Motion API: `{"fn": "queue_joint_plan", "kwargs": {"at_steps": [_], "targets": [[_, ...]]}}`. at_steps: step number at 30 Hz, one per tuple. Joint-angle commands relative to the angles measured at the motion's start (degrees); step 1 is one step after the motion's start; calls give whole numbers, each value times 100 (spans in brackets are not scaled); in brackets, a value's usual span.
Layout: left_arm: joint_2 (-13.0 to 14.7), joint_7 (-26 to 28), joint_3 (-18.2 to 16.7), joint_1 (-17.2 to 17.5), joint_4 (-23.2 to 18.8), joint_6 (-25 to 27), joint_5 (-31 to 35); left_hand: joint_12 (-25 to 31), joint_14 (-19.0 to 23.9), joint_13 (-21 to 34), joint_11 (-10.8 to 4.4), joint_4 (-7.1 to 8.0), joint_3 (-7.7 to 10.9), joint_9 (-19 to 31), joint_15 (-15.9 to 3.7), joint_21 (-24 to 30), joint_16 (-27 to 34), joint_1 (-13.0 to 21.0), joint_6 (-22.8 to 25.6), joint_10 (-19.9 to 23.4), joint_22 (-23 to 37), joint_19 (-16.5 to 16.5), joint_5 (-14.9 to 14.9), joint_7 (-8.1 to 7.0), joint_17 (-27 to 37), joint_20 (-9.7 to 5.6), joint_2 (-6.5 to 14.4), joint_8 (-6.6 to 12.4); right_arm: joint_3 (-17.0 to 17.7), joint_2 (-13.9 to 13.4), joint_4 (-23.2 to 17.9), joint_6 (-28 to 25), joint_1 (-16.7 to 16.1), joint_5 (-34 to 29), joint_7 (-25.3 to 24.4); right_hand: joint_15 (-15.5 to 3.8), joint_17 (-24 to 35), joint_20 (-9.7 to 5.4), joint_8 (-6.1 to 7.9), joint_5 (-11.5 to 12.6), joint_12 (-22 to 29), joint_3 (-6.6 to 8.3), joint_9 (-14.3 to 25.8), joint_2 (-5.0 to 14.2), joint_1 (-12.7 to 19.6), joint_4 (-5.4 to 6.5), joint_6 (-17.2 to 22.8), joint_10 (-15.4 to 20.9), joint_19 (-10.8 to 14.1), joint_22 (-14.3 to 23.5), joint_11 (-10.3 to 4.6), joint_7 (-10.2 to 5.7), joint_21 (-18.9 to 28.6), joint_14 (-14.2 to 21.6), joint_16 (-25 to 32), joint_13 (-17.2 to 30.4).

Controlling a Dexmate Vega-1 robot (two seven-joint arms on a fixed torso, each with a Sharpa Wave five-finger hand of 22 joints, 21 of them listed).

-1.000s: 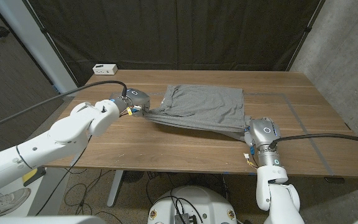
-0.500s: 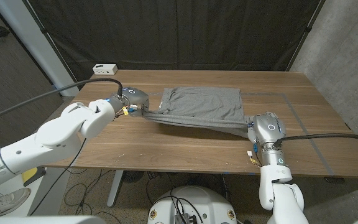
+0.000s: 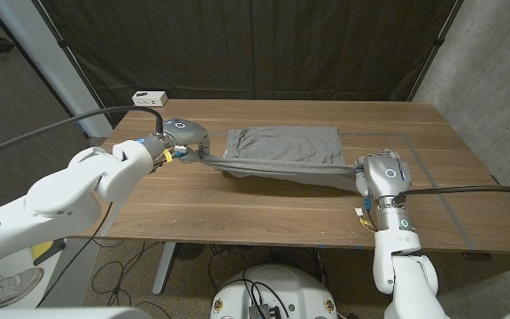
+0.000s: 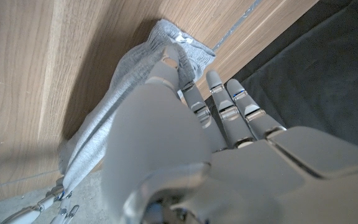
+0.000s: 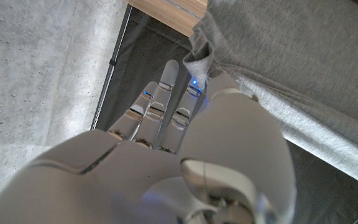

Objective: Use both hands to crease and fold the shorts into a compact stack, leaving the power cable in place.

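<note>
Grey shorts (image 3: 283, 151) lie across the middle of the wooden table (image 3: 237, 213), their near edge lifted and stretched taut between both hands. My left hand (image 3: 184, 139) pinches the left corner of that edge, the cloth (image 4: 129, 81) bunched at its fingers. My right hand (image 3: 382, 173) pinches the right corner, a tuft of grey fabric (image 5: 201, 59) held at its fingertips. The far part of the shorts rests flat on the table.
A white power strip (image 3: 150, 97) sits at the table's far left corner. Grey tape lines (image 3: 419, 155) mark the right side of the tabletop. A dark curtain hangs behind the table.
Both hands have raised the lifted near edge of the shorts higher, so the visible flat part is shorter.
</note>
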Motion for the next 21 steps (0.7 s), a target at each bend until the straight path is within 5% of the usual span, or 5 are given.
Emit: {"fn": "queue_joint_plan", "kwargs": {"at_steps": [1, 21], "targets": [[-686, 162, -1142, 870, -231, -607, 147, 268, 58, 842, -359, -14, -25, 14, -1008, 42, 27, 62, 57, 389, 14, 6, 2, 14, 21, -13, 33, -14, 170, -48, -78, 200, 9, -151, -34, -936, 28, -248, 50, 32, 55, -17, 16, 13, 82, 38, -6, 29, -45, 13, -12, -39, 43, 65, -29, 38], [-1764, -158, -1378, 668, -155, -1168, 760, 224, 7, 761, -366, -14, -74, 13, -1007, 122, -4, 104, 88, 446, 25, 34, -2, 0, 23, -41, 19, -110, 358, -142, 50, 837, 451, -262, 197, -945, 90, -239, 33, 73, 115, -79, 38, 16, 111, 71, 1, 11, -78, 11, -49, -68, 73, 75, -136, 138]]}}
